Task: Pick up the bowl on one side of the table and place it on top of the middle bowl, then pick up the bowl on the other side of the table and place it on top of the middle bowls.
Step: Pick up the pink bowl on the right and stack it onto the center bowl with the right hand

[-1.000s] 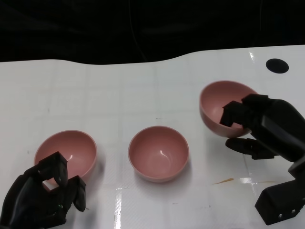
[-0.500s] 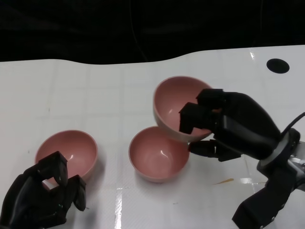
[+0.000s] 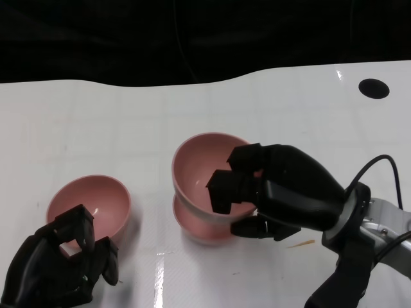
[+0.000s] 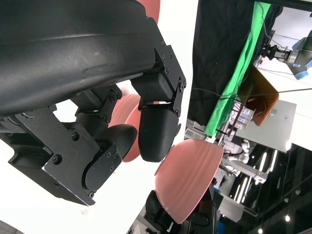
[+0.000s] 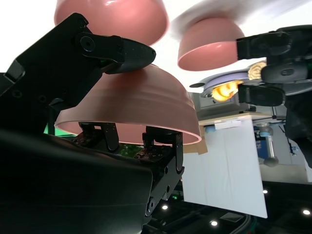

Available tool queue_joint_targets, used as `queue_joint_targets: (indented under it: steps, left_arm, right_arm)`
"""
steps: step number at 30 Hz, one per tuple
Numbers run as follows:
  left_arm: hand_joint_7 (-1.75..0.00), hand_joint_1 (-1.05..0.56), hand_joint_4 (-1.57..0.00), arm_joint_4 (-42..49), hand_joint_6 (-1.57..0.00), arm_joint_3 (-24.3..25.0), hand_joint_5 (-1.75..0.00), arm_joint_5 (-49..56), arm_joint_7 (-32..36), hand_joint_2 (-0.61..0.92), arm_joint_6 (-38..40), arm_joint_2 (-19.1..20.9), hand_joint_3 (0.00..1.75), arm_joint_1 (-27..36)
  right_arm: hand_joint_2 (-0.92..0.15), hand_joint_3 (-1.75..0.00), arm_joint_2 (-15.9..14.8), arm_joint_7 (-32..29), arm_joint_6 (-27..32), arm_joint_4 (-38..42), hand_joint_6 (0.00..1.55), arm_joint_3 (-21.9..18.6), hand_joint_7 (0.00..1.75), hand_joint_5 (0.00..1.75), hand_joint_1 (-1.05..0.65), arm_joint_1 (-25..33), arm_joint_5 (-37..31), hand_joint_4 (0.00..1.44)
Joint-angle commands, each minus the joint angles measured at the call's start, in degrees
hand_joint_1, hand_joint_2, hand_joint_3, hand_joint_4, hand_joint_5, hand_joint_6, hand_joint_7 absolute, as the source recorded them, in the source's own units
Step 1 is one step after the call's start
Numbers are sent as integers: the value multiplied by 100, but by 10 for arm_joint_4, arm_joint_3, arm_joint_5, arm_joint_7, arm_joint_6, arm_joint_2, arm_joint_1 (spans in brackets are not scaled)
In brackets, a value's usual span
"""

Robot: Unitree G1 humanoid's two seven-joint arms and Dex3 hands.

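A second ago my right hand [image 3: 257,192] was holding a pink bowl [image 3: 202,173] well off at my right side of the white counter [image 3: 128,122]; half a second ago it had carried that bowl to just beyond the middle bowl [image 3: 199,228]; now the carried bowl sits over the middle bowl, tilted a little, its underside still clear above the other's rim. The two bowls are not yet touching. My right hand grips the carried bowl at its near right rim, fingers hooked inside and the thumb under the outer wall; the right wrist view shows the same clamp across the bowl's edge. The third bowl [image 3: 93,205] rests on the counter at my left, apart from the middle pair. My left hand [image 3: 58,266] hovers just in front of it with fingers curled in and nothing held; it has not moved over this second. A small brown smear [image 3: 300,244] marks the counter near my right hand, and a dark round hole [image 3: 374,88] lies at the far right corner. I judge the first placement nearly finished: what remains is to level and lower the bowl, let go and withdraw, then fetch the left bowl.
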Motion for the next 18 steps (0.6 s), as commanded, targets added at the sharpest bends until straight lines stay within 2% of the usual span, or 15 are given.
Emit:
queue_joint_targets:
  steps: [1,4,10,18]
  left_arm:
    - [-175,-4,-91,-9,-82,1,-175,2,3,41,-6,5,136,5]
    - [-175,-4,-91,-5,-81,1,-175,0,-2,41,-8,5,136,5]
    - [-175,-2,-91,-2,-81,2,-175,-6,-4,41,-4,4,138,3]
    - [-175,-3,-92,-1,-82,2,-175,-7,-2,39,-6,0,139,3]
  right_arm:
    - [-50,-86,1,13,-6,4,64,5,175,175,-12,1,4,92]
    - [-49,-85,4,2,-7,12,64,10,175,175,-12,3,-9,91]
    - [-55,-73,12,-12,-13,48,63,19,175,175,-13,-8,-27,89]
    - [-59,-69,21,-28,-23,106,63,28,175,175,-11,-33,-33,88]
